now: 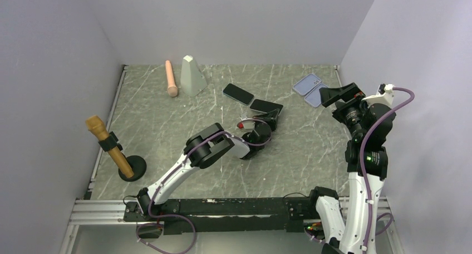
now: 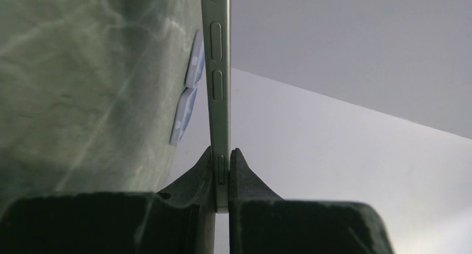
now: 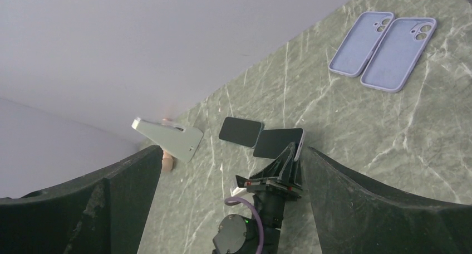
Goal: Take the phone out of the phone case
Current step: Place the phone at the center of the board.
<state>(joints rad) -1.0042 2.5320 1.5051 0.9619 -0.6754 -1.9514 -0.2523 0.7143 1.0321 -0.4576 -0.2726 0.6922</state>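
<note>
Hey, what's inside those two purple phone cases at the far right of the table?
Nothing: both cases lie open side up, empty, linings and camera cutouts bare. The table under them is covered. The left pincer grips a phone elsewhere.

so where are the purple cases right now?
Top view: the purple cases lie side by side at the far right of the table, next to the right gripper, apart from the phone the left gripper holds mid-table.
</note>
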